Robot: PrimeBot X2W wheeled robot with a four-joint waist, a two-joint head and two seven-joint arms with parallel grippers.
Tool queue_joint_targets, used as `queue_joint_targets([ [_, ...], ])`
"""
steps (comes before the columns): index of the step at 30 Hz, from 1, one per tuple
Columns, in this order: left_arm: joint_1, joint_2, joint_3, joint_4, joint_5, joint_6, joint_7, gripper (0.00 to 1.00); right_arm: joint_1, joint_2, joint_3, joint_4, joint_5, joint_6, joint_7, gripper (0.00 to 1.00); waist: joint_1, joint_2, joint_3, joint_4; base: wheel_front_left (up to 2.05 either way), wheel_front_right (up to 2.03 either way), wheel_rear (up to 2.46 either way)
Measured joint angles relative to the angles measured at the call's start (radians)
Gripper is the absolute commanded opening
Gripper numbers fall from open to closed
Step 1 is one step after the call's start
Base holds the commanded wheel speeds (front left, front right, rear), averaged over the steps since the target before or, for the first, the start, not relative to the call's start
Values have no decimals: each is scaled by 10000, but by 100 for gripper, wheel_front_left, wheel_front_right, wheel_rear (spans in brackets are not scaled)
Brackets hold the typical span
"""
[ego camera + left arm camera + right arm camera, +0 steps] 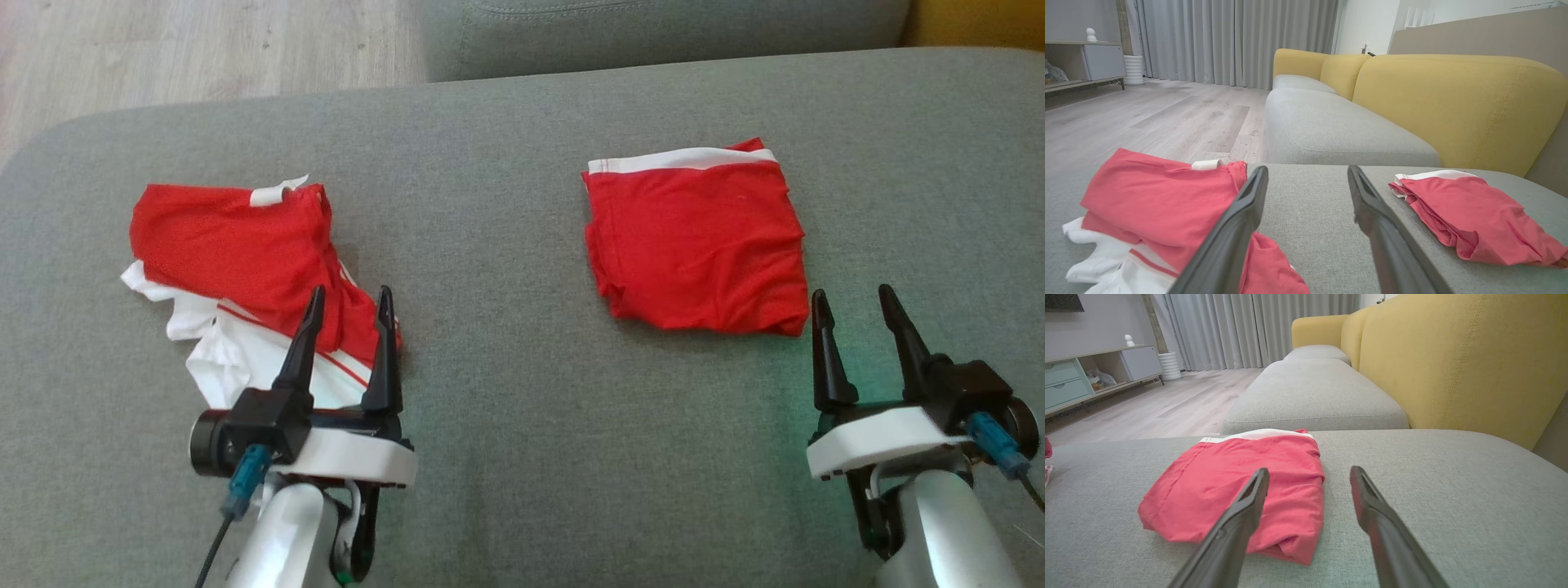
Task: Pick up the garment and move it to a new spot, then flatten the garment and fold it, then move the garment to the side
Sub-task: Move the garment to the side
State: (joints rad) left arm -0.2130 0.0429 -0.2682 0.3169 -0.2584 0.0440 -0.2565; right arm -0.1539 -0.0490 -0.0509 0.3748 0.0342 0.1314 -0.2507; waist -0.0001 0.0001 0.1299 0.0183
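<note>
We judge the folded red shorts [694, 241] done and set aside, the crumpled red-and-white garment [245, 269] untouched, our left gripper [351, 291] and right gripper [851, 290] both spread wide, empty.

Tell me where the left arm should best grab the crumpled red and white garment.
Likely the raised red fold at the near right edge of the crumpled garment, just ahead of the left gripper. Come from the robot's side, low over the cushion: the open jaws point at that bulge, which offers fabric to pinch.
</note>
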Motion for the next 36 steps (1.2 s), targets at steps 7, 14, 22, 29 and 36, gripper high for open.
queue_joint_targets([
  [7, -58, 0, -84, 29, 17, -2, 0, 100, -390, 12, -194, -21, -38, 0, 13, 100, 1, 0, 277, 45, 0, 0, 0],
  [14, -623, -2, -416, 10, -4, 2, 0, 100, -2094, 8, -637, 777, -257, 0, 1024, 100, 3, 0, 1034, 389, 0, 0, 0],
  [22, -1080, -4, -711, 40, -150, 105, 0, 100, -3630, -21, -1553, 3066, -330, 0, 2520, 100, 4, 0, 1707, 1030, 0, 0, 0],
  [29, -1078, -6, -525, 226, -148, 174, 0, 100, -4172, -301, -869, 4232, -470, 0, 2372, 0, 1, 0, 1625, 1262, 0, 0, 0],
  [36, -1016, -6, -301, 232, -134, 173, 0, 100, -4171, -1003, 182, 4495, -982, 0, 2057, 0, 1, 0, 1207, 1018, 0, 0, 0],
])
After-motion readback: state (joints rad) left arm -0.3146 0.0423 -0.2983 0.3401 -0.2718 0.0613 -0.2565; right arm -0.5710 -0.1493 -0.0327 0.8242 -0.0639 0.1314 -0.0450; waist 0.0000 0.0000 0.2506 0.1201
